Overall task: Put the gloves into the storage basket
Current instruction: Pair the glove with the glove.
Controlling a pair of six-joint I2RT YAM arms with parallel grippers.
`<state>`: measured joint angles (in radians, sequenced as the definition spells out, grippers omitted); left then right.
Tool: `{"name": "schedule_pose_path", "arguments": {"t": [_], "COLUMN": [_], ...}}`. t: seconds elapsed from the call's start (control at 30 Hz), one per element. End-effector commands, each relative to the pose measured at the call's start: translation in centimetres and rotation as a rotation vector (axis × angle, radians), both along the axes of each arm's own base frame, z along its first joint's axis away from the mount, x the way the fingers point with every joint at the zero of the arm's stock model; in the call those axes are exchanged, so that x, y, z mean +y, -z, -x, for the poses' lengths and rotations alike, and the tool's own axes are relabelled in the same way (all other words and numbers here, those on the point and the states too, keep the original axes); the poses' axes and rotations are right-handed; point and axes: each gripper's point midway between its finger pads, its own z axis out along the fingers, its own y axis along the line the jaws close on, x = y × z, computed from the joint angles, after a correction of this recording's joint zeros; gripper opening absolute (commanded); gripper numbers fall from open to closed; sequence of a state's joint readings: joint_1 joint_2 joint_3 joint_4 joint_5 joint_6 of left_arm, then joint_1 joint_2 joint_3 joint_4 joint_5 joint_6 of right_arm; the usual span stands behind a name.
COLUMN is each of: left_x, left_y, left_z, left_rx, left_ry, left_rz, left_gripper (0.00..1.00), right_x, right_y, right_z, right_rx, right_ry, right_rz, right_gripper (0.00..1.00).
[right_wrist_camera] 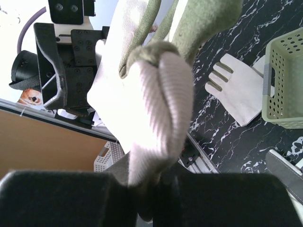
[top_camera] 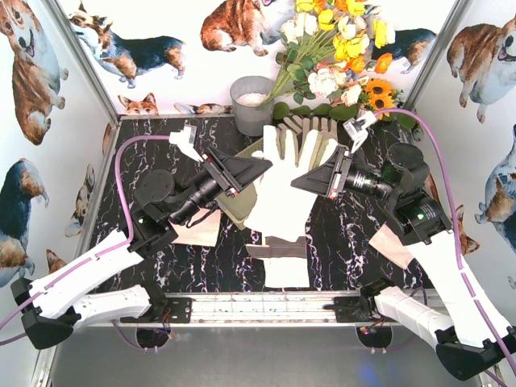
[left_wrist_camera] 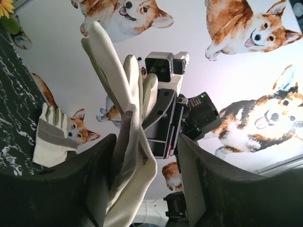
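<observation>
A cream glove (top_camera: 282,189) hangs in the air between my two grippers, over the middle of the table. My right gripper (top_camera: 313,181) is shut on its edge; in the right wrist view the fabric (right_wrist_camera: 156,94) bunches out of the closed jaws (right_wrist_camera: 151,191). My left gripper (top_camera: 251,171) is open; in the left wrist view the glove (left_wrist_camera: 120,94) passes between the spread jaws (left_wrist_camera: 147,189), lying against the left finger (left_wrist_camera: 97,184). The pale green storage basket (top_camera: 239,207) sits under the glove, mostly hidden; it shows in the right wrist view (right_wrist_camera: 284,80). More gloves lie on the table at the front (top_camera: 278,262) and at the back (top_camera: 310,129).
A grey bucket (top_camera: 251,101) stands at the back, with a bunch of artificial flowers (top_camera: 339,48) beside it. Flat gloves lie at the left (top_camera: 197,230) and right (top_camera: 387,242) near the arms. One glove lies beside the basket (right_wrist_camera: 239,90). Corgi-print walls close the table in.
</observation>
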<state>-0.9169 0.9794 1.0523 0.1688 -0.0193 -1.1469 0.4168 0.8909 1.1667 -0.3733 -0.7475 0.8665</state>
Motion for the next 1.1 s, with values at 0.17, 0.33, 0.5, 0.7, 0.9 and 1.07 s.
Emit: {"name": "schedule_pose_path", "arguments": {"t": [0.17,0.33,0.5,0.7,0.9,1.07], "left_x": [0.7,1.7,2.0,1.5,3.5,2.2], "left_y": [1.3,2.6,3.9,5.7,11.0,18.0], "left_z": [-0.5,-0.7,-0.6,-0.7,-1.6,-0.7], "left_rx": [0.027,0.048,0.076,0.115,0.195,0.253], "left_ry": [-0.045,-0.09,-0.095,-0.086,-0.192,-0.116], "left_rz": [-0.05,-0.072,-0.091,-0.172,-0.319,-0.433], "left_gripper": [0.32,0.27,0.2,0.0,0.0,0.0], "right_x": [-0.5,-0.9,-1.0,-1.2,-2.3,-3.4], "right_y": [-0.6,1.1,2.5,3.1,8.6,14.2], "right_z": [-0.2,-0.7,-0.7,-0.5,-1.2,-1.3], "right_rx": [-0.045,0.0,0.021,0.021,0.092,0.124], "right_ry": [0.038,0.081,0.068,0.067,0.109,0.09], "right_rz": [-0.002,0.057,0.11,0.136,0.294,0.453], "right_gripper": [0.0,0.0,0.0,0.0,0.0,0.0]}}
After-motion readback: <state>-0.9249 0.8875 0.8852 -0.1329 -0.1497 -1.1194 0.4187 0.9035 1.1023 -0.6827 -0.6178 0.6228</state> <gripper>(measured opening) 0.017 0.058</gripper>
